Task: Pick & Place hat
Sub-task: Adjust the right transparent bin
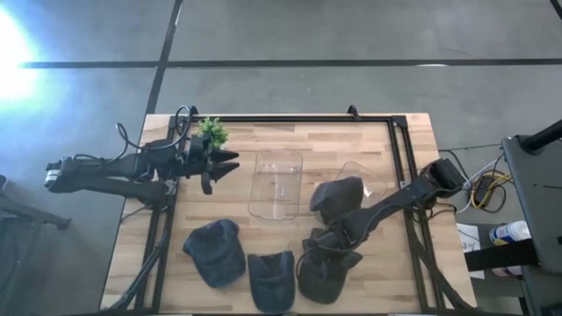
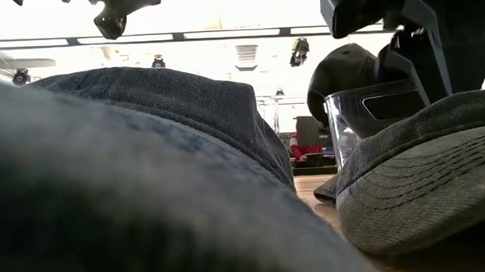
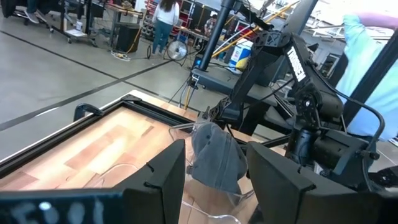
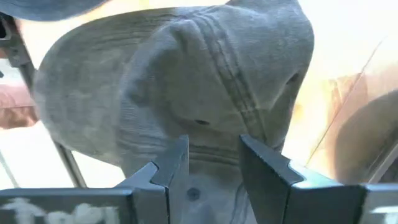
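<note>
Several dark grey caps are in view. One cap (image 1: 338, 193) (image 3: 214, 155) (image 2: 346, 74) lies beside the clear bin (image 1: 277, 184) (image 2: 364, 114), and my right gripper (image 4: 214, 165) (image 1: 334, 219) is open over another. Three more caps lie along the near edge: the left cap (image 1: 215, 252), the middle cap (image 1: 272, 278) and the right cap (image 1: 327, 274), which is partly under my right arm. My left gripper (image 1: 219, 167) (image 3: 217, 180) hovers open over the table's left side, pointing at the bin. My right gripper holds its two fingers apart over the right cap's crown fabric (image 4: 211, 152), close to a seam. The fingers come from above. The cap beside the bin rests on a clear lid-like piece, as the left wrist view shows.
A small green plant (image 1: 211, 132) stands at the far left, close to my left arm. A clear lid-like piece (image 1: 362, 175) lies right of the bin. A black frame (image 1: 299, 118) runs along the far and side edges. People (image 3: 165, 15) stand in the room beyond.
</note>
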`<act>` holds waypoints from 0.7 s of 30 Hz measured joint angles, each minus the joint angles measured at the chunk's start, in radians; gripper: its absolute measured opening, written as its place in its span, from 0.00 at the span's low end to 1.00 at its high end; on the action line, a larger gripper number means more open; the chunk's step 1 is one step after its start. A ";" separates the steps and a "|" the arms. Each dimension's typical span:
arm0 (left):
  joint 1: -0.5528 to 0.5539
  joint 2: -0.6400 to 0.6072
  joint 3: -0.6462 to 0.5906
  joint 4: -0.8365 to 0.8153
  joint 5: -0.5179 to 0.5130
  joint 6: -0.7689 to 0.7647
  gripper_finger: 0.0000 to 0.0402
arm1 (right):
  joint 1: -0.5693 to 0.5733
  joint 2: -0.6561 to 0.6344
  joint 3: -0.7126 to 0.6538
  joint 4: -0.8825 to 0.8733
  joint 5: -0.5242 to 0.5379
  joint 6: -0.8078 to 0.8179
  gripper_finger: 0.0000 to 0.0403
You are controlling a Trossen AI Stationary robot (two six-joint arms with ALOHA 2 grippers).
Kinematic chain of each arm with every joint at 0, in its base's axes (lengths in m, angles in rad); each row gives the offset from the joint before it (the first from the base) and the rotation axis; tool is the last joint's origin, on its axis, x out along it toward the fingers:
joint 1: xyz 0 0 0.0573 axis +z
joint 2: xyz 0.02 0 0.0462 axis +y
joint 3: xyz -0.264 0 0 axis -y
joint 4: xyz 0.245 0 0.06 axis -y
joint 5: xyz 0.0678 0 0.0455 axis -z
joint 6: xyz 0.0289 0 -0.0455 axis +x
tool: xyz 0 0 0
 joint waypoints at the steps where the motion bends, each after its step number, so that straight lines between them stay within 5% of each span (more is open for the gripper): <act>1: 0.000 0.000 0.000 0.000 0.005 0.000 0.41 | 0.000 -0.001 0.008 -0.009 0.000 0.008 0.33; 21: 0.000 0.000 -0.002 -0.008 0.023 0.006 0.41 | 0.126 -0.018 0.063 -0.276 -0.001 0.282 0.33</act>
